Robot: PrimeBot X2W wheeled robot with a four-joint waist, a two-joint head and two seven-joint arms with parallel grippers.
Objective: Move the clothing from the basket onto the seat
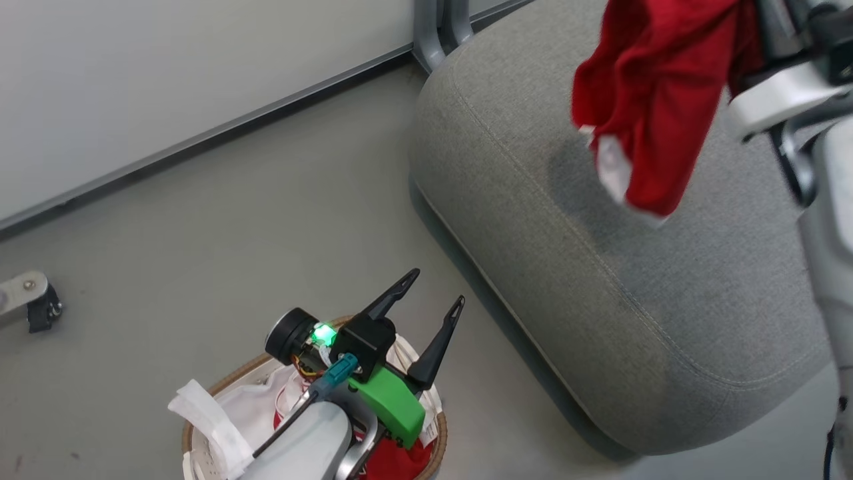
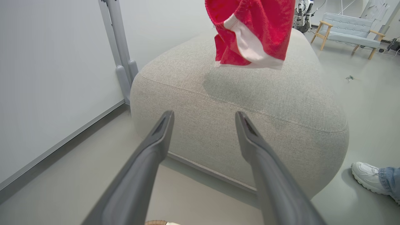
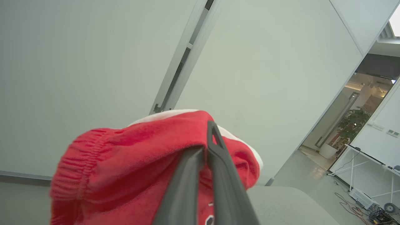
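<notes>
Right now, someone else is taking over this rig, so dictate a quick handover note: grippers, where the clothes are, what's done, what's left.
Right gripper: shut on the red shorts, which hang in the air above the seat without touching it.
Left gripper: open and empty, over the basket on the floor beside the seat.
Done: the shorts are out of the basket.
Left: lower and release the shorts onto the seat, then fetch the other red garment, which lies in the basket with the white liner.

Probably a lab or office: white partition walls (image 3: 265, 78), grey floor (image 1: 200, 220), loose cables (image 3: 345, 201), a potted plant (image 3: 351, 126).
</notes>
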